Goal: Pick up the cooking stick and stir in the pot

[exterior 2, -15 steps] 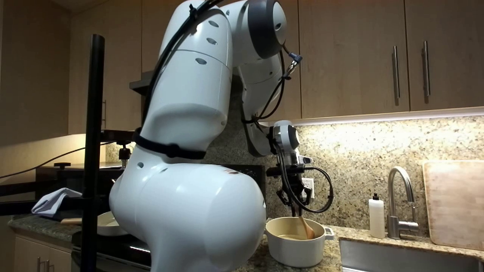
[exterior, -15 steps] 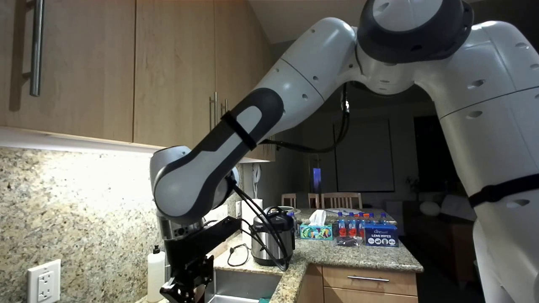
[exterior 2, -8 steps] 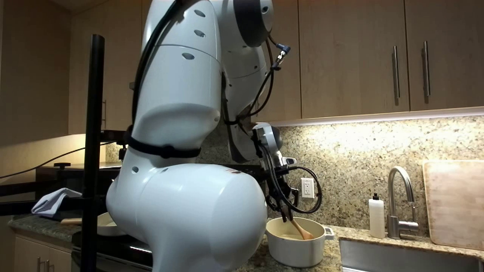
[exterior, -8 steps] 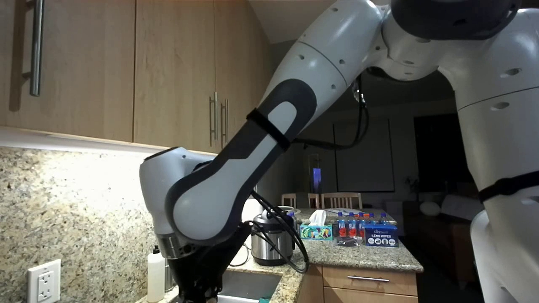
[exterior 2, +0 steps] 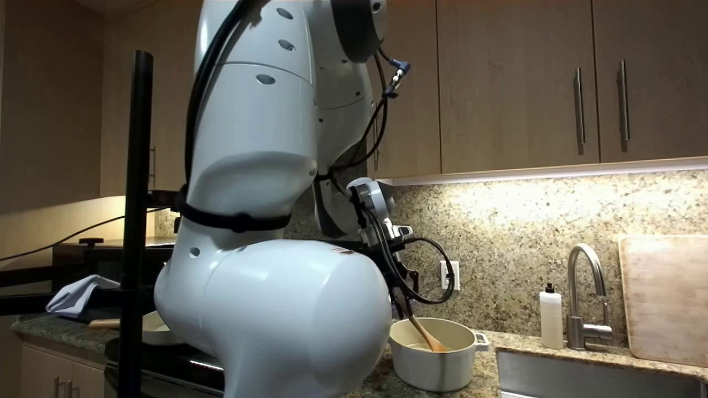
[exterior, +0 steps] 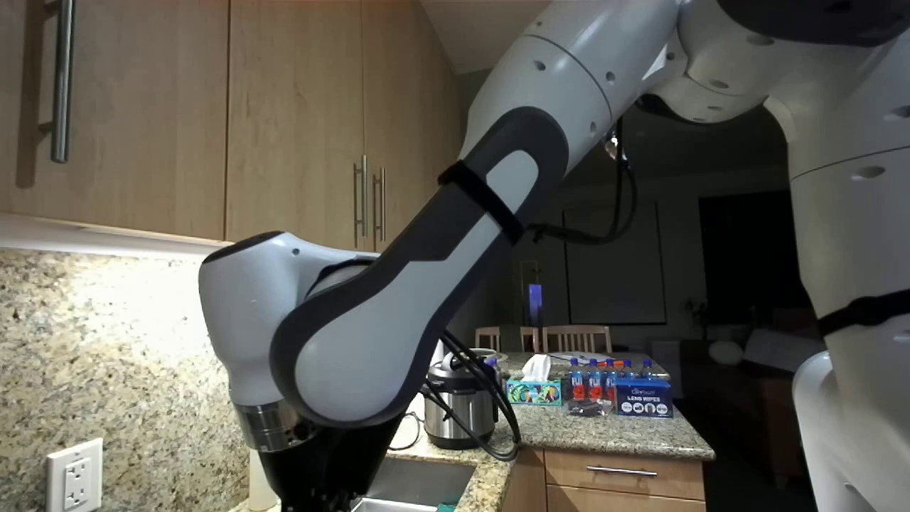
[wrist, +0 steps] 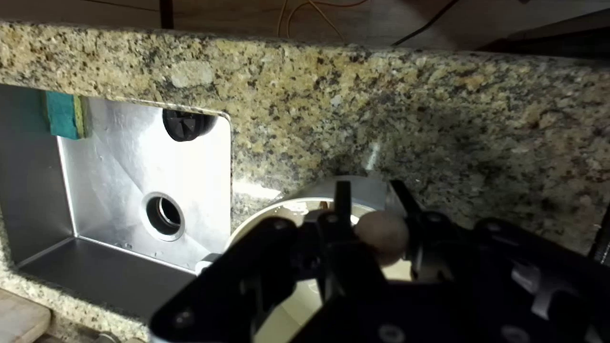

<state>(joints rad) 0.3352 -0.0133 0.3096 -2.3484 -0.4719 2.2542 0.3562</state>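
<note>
My fingers (wrist: 342,205) grip wooden spoon (exterior 2: 426,336), tilted; head inside cream cooking pot (exterior 2: 434,371), near sink (exterior 2: 586,375) edge of granite countertop (wrist: 305,95).

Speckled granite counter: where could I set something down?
In the wrist view, the counter is bare right of the round cream pot, and between the steel sink and counter edge. Crowded: over the pot, where the black gripper holds a wooden spoon.

The arm (exterior: 441,263) arches downward, its fingers (wrist: 342,197), blurred in the wrist view, apparently clamped.
</note>
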